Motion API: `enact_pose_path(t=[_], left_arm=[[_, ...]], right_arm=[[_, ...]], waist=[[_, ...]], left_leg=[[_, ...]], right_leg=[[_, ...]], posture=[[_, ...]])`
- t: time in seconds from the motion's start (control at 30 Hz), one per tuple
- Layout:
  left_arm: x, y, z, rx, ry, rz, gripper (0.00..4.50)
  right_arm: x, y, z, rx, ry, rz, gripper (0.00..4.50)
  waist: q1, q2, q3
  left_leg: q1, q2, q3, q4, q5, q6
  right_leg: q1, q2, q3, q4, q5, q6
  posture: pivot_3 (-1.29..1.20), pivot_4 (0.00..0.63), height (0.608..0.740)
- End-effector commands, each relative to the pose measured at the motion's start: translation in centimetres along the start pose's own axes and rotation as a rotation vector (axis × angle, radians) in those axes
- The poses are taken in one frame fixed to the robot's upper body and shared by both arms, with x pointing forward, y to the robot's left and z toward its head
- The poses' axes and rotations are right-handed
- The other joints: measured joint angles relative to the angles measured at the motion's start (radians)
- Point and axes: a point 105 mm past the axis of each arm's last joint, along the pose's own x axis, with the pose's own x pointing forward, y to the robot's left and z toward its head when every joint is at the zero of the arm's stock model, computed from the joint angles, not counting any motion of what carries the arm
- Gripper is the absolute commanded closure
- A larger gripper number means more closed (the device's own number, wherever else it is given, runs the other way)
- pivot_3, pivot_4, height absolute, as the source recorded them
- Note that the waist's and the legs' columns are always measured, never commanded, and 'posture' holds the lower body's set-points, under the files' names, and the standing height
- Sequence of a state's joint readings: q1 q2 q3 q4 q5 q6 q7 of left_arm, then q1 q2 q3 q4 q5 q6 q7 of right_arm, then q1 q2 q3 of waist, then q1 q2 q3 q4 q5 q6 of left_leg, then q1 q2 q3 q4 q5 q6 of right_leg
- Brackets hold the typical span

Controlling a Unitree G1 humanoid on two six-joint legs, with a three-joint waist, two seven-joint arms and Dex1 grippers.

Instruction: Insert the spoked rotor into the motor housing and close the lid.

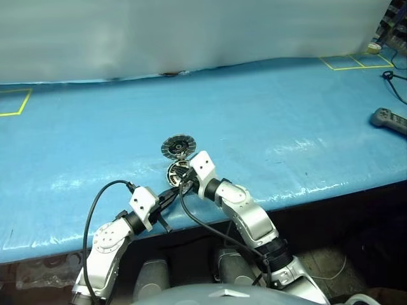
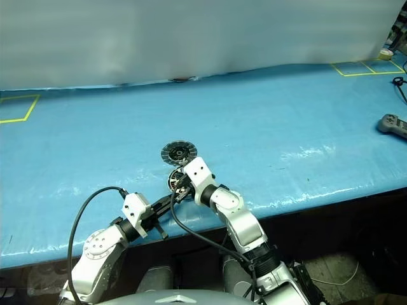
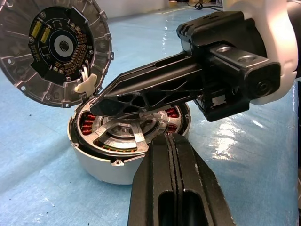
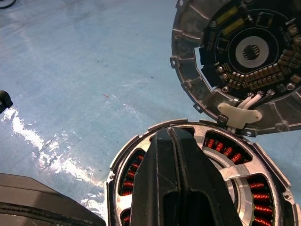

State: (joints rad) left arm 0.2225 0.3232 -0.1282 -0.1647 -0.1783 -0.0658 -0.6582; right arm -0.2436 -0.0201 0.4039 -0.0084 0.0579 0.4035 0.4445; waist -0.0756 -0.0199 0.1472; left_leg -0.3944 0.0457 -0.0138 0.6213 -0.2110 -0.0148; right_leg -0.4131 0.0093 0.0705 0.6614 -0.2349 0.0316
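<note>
The motor housing (image 3: 101,167) stands near the front edge of the blue table, its copper-orange windings (image 4: 261,186) showing. The spoked rotor (image 3: 136,136) sits inside it. The lid (image 1: 177,147) is open just beyond the housing, its ribbed inner face and dark circuit board (image 3: 59,44) turned up, and a white connector (image 4: 240,114) joins it to the housing. My right gripper (image 3: 96,100) is shut with nothing in it, and its fingers lie low across the rotor's top. My left gripper (image 3: 171,137) is shut and empty at the housing's near rim.
A grey handheld controller (image 1: 389,119) lies at the right edge of the table, with a black cable (image 1: 391,79) behind it. Yellow tape squares (image 1: 356,61) mark the far corners. The table's front edge (image 1: 299,194) runs a little nearer me than both wrists.
</note>
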Motion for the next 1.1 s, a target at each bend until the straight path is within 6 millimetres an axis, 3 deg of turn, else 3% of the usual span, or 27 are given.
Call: enact_pose_path(t=[0.03,0.37,0.8,1.1], left_arm=[[0.0,0.0,0.5,-0.005,-0.023,-0.007,4.48],[-0.1,-0.2,0.3,-0.012,-0.016,-0.008,4.48],[0.0,-0.5,0.1,-0.023,-0.007,-0.02,4.48],[0.0,-0.7,0.1,-0.021,-0.002,-0.038,4.48]], right_arm=[[0.6,1.4,-3.2,0.034,0.122,0.055,4.5],[1.2,0.2,-4.0,0.024,0.185,-0.009,4.5],[-1.1,-1.8,-4.9,0.089,0.23,-0.117,4.5],[-1.3,-0.9,-4.8,0.106,0.232,-0.085,4.5]], waist=[[-0.003,0.0,0.0],[-0.009,0.0,-0.001],[0.004,0.001,-0.002],[0.009,0.001,-0.003]], left_leg=[[0.0,0.0,0.0,0.0,0.0,0.0],[0.004,0.001,0.0,-0.001,0.0,0.0],[0.006,0.001,-0.004,-0.001,-0.002,-0.003],[0.001,0.0,-0.002,-0.001,-0.003,-0.004]], right_leg=[[0.0,0.001,0.0,0.0,0.0,0.0],[0.001,0.0,0.0,0.001,-0.001,-0.001],[0.0,-0.005,0.0,-0.002,-0.001,-0.001],[-0.003,-0.007,-0.002,-0.004,-0.002,0.0]], posture=[[0.0,0.15,0.74],[0.0,0.15,0.74],[0.0,0.15,0.74],[0.0,0.15,0.74]])
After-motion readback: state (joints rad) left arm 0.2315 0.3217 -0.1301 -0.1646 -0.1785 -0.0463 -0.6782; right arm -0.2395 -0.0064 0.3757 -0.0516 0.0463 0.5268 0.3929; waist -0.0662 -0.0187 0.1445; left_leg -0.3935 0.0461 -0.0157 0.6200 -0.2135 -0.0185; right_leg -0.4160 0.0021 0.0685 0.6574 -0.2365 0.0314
